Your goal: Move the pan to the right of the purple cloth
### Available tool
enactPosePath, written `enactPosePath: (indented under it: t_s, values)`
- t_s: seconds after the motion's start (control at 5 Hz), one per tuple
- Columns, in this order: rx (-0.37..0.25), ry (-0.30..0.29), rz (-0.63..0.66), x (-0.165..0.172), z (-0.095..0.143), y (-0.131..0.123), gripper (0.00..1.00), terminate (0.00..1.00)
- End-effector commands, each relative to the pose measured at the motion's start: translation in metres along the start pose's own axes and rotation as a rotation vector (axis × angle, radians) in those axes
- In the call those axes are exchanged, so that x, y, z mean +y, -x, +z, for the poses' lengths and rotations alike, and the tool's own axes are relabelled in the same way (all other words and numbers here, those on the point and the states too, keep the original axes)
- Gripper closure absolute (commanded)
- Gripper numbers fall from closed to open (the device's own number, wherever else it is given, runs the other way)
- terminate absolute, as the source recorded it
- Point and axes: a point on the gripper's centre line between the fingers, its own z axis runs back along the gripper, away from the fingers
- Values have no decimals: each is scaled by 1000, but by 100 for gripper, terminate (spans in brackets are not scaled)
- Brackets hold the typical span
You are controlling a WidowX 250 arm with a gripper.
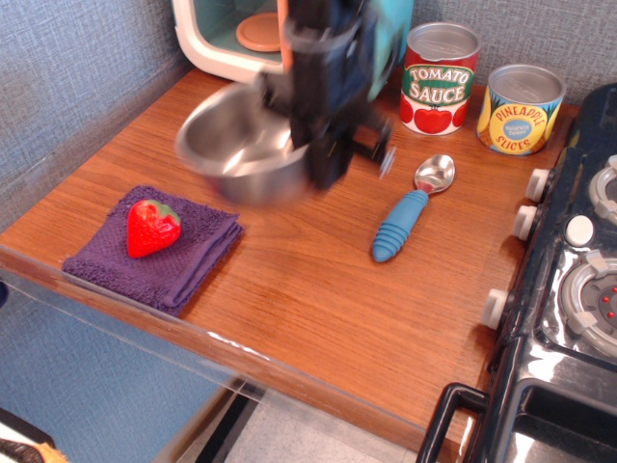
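The pan (pixel 236 145) is a shiny steel bowl, blurred by motion and held above the wooden counter (pixel 318 280), just behind and to the right of the purple cloth (pixel 159 253). My gripper (pixel 323 164) is shut on the pan's right rim. The purple cloth lies at the counter's front left with a red toy strawberry (pixel 152 227) on it.
A blue-handled spoon (pixel 410 214) lies right of the pan. A tomato sauce can (pixel 440 77) and a pineapple can (pixel 521 108) stand at the back. A toy oven (pixel 241 34) is at the back left. A black stove (pixel 569 289) borders the right edge.
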Motion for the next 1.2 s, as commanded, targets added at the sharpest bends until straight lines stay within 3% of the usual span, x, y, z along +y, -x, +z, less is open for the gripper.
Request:
enactPosePath:
  t_s: [0.0,0.4,1.0]
  values:
    - [10,-13,-53,-7,-10,36,100,0]
    - [-3,-11,-162,-34,-16,39,100,0]
    - [75,-32,-161,-40,-44,42,100,0]
